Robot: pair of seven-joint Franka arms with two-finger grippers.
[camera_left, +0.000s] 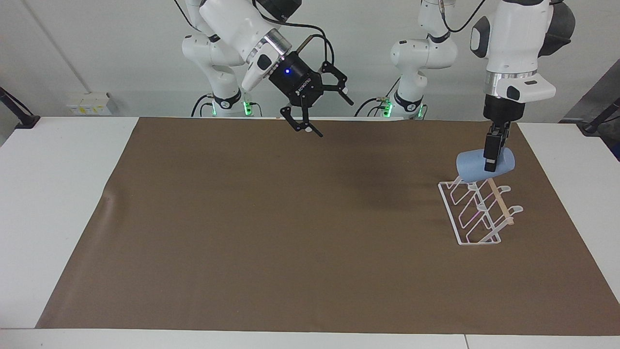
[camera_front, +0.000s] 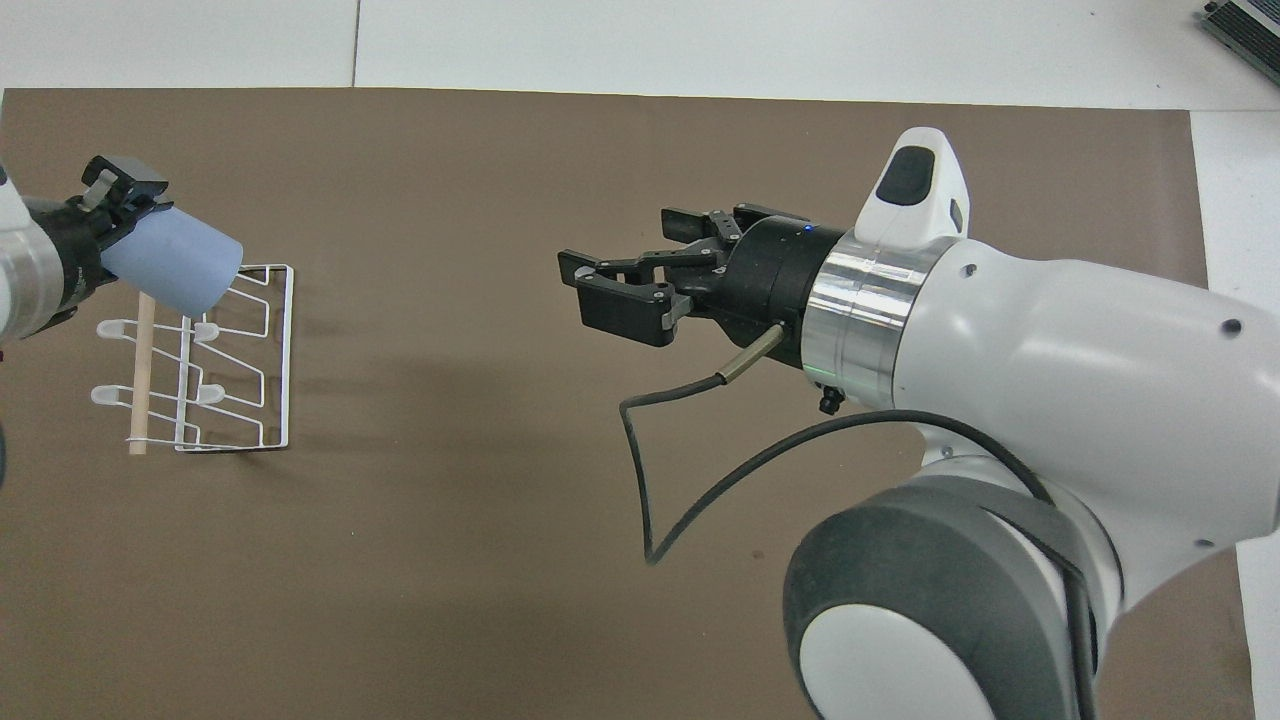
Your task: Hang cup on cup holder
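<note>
The cup (camera_left: pixel 482 166) hangs over the cup holder (camera_left: pixel 477 213) — toward the left arm's end of the table.

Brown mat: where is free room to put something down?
The brown mat is bare from the cup holder to the right arm's end. It is crowded only at the holder, where the left gripper holds the cup over it.

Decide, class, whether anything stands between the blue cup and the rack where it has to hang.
Nothing visible does. The left hand holds the cup on its side just over the cup holder, at the end farther from the robots.
</note>
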